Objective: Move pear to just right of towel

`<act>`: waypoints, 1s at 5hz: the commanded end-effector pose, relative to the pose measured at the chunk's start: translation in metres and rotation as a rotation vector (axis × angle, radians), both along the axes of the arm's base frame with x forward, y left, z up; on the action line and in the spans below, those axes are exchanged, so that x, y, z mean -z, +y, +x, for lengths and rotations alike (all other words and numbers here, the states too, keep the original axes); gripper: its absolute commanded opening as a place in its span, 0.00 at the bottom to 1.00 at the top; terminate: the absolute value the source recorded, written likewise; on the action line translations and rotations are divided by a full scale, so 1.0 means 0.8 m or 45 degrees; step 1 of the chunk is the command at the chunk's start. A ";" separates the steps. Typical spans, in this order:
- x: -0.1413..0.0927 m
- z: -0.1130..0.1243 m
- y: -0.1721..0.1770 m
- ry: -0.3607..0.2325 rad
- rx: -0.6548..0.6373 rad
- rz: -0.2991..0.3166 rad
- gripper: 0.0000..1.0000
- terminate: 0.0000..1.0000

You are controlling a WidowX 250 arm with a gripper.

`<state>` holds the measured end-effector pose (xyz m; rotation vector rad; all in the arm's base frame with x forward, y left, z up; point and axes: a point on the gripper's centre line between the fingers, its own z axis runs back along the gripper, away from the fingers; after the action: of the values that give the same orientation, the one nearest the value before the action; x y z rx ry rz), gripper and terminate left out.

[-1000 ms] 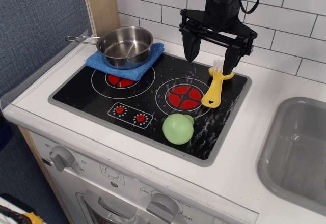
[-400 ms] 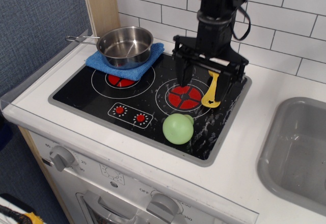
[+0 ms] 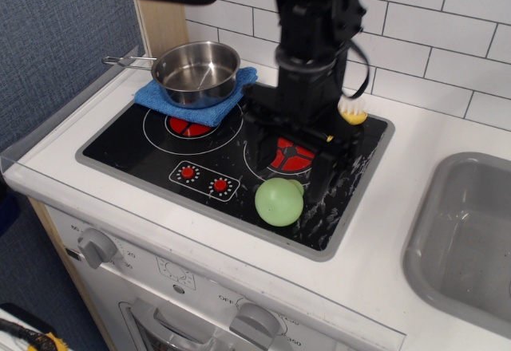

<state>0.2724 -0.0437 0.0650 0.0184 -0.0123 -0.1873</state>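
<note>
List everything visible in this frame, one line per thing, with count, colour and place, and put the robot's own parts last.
pear: one, light green, front right of the stovetop, just below the right burner.
towel: one, bright blue, folded, back left of the stovetop, under the pan.
pan: one, steel, empty, on the towel, handle pointing left.
brush: one, yellow with pale bristles, back right of the stovetop, mostly hidden by the arm.
stovetop: one, black with two red burners and two small red dials.
sink: one, grey, set in the white counter at right.
knobs: two, grey, on the front panel.
gripper: one, black, open, low over the right burner just behind the pear, holding nothing.
</note>
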 end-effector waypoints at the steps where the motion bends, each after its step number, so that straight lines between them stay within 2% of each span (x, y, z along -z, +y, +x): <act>1: 0.013 -0.001 0.011 -0.017 -0.009 0.068 1.00 0.00; 4: 0.045 0.014 0.013 0.046 -0.058 0.103 1.00 0.00; 5: 0.046 0.014 0.014 0.044 -0.064 0.082 0.00 0.00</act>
<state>0.2780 -0.0365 0.0196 0.0824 0.0636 -0.1494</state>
